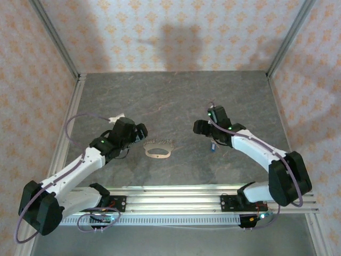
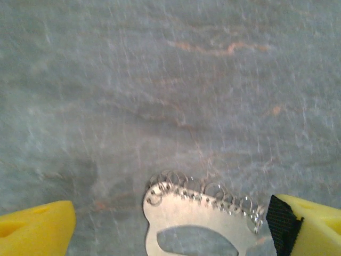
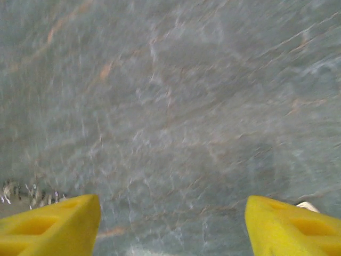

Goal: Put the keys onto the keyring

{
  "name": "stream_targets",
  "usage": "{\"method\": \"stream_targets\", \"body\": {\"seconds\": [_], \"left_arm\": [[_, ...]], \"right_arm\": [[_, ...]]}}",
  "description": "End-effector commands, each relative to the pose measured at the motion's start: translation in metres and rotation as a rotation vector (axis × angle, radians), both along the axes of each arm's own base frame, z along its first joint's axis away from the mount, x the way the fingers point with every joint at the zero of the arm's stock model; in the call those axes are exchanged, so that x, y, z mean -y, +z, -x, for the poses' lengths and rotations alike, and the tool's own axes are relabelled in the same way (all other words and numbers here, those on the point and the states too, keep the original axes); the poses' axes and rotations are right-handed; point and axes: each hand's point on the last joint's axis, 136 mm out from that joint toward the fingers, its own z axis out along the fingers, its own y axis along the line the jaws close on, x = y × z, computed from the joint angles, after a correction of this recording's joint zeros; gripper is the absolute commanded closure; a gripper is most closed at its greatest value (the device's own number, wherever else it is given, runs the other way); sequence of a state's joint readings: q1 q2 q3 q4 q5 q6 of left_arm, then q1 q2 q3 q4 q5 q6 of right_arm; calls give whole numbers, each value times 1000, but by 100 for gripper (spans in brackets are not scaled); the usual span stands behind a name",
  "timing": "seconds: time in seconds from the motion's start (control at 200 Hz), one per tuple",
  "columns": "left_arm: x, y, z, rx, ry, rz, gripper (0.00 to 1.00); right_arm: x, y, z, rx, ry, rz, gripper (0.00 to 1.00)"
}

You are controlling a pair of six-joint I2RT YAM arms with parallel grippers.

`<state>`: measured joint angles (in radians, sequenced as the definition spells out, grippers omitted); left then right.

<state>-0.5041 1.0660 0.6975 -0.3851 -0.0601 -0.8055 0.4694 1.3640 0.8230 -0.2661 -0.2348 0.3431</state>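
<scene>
**Both grippers open and low over the worktop, ring between the left fingers, key beside the right arm**

The left gripper [image 2: 170, 226] stands wide open and grips nothing. In its wrist view its yellow fingers [image 2: 37, 229] sit far apart at the bottom corners. The keyring [image 2: 198, 221] lies flat on the grey worktop [image 2: 170, 80] between them. It is a pale, flat loop with an oval opening and a row of small wire rings along its far edge. Its right end lies just beside the black pad of the right-hand finger. Whether the two touch cannot be told.

From above, the left gripper [image 1: 139, 132] points at the keyring [image 1: 159, 150] from the left. The ring lies about midway between the worktop's left and right edges, nearer the near edge than the far one.

The right gripper [image 3: 173, 221] has its jaws apart, with bare worktop between the yellow fingers [image 3: 53, 226] and nothing held. The blurred wire rings show at the lower left of that view.

In the top view the right gripper [image 1: 201, 128] sits to the right of the ring, well apart from it. The key [image 1: 213, 148] is a tiny blue speck just on the near side of that gripper, in the worktop's right half. It is too small to show more.
</scene>
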Motion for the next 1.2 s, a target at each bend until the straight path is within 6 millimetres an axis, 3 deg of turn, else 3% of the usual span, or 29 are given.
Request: {"method": "stream_targets", "body": {"seconds": [0.0,0.18,0.435,0.926,1.196], "left_arm": [[16,-12,0,-3,35,64,5],[52,-36,-13,-33,-17,124,5],[78,-54,-31,-21,-17,193,5],[86,-74,-43,-24,-16,188,4],[84,-82,-50,-21,-8,152,3]], "right_arm": [[-17,-9,13,-63,43,4,32],[-35,-20,30,-85,98,27,34],[-50,-26,42,-82,168,34,30],[-85,-33,51,-70,331,-59,35],[-94,-49,53,-118,370,-59,36]]}}
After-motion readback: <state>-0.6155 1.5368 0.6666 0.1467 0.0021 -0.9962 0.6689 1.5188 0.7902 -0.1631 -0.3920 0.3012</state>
